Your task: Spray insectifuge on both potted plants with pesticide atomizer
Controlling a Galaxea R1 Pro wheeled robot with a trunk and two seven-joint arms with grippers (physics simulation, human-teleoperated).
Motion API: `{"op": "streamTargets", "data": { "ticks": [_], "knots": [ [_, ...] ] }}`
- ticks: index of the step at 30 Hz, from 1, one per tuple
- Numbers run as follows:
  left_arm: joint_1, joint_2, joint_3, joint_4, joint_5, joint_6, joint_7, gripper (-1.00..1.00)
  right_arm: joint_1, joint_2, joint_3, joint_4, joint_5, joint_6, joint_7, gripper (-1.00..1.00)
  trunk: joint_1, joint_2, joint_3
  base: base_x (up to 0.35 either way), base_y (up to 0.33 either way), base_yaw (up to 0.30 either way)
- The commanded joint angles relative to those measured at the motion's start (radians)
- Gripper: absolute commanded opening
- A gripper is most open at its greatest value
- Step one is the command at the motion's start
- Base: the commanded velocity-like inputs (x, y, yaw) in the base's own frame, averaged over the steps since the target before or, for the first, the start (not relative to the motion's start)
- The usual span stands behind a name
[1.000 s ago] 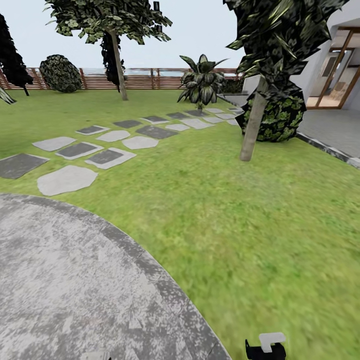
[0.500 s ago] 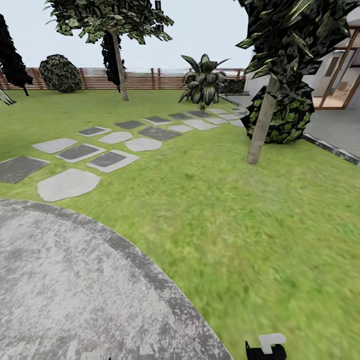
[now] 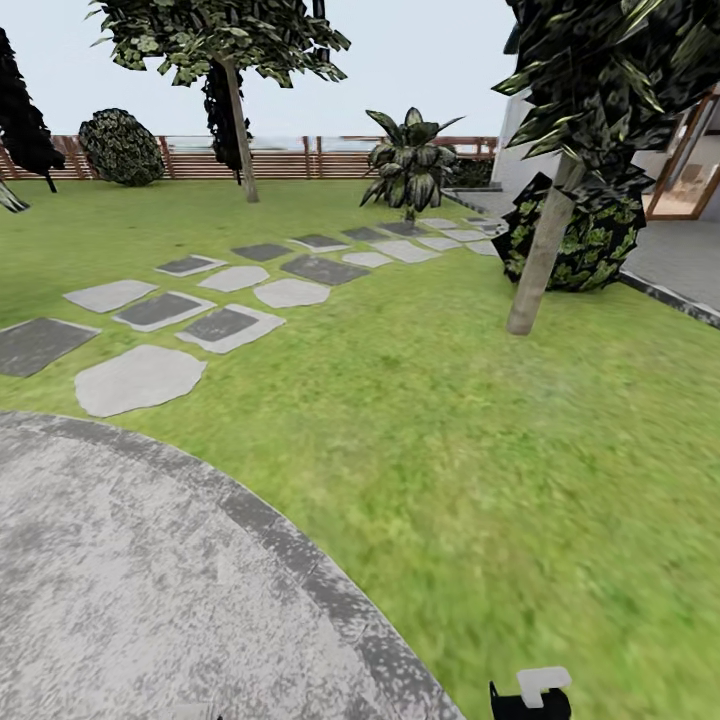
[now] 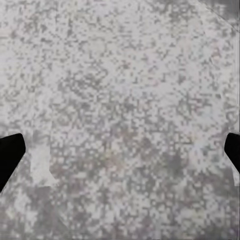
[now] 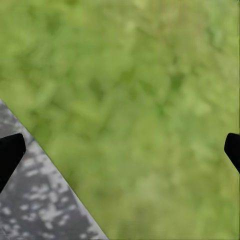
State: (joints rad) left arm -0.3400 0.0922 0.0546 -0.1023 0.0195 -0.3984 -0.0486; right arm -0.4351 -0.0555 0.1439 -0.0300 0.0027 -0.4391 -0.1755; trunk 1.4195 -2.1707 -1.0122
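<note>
The garden lies ahead: green lawn (image 3: 430, 420), grey stepping slabs (image 3: 220, 325), a round grey patio (image 3: 150, 590) and a brown slatted fence (image 3: 290, 160). The pesticide atomizer and the potted plants are out of view. My left gripper (image 4: 120, 155) hangs open over the speckled patio surface, its dark fingertips (image 4: 9, 155) far apart with nothing between them. My right gripper (image 5: 120, 152) is open too, over grass at the patio's edge (image 5: 45, 200). Part of the right arm (image 3: 530, 695) shows at the bottom of the head view.
A slim tree trunk (image 3: 540, 260) stands on the lawn to the right, with a dark bush (image 3: 585, 245) behind it. A broad-leaved plant (image 3: 410, 165) and another tree (image 3: 235, 110) stand near the fence. A house with paving (image 3: 680, 255) is at the far right.
The whole head view has shifted, so the camera moved: the near tree and bush slid right and the patio's edge sits lower. Both grippers hold the same pose.
</note>
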Motion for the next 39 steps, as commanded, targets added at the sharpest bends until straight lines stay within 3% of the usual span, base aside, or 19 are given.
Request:
{"op": "streamTargets", "data": {
  "ticks": [1,39],
  "knots": [
    [-0.001,0.0,0.005,0.001,0.002,-0.002,-0.005,1.0,-0.001,-0.001,0.008,0.001,0.0,-0.001,-0.007,1.0,0.0,0.0,-0.001,0.279,0.207,0.0],
    [-0.001,0.0,0.006,0.001,0.003,-0.001,-0.005,1.0,-0.001,-0.001,0.008,0.001,-0.001,-0.002,-0.008,1.0,0.0,0.0,-0.001,0.279,0.205,0.0]
  ]
}}
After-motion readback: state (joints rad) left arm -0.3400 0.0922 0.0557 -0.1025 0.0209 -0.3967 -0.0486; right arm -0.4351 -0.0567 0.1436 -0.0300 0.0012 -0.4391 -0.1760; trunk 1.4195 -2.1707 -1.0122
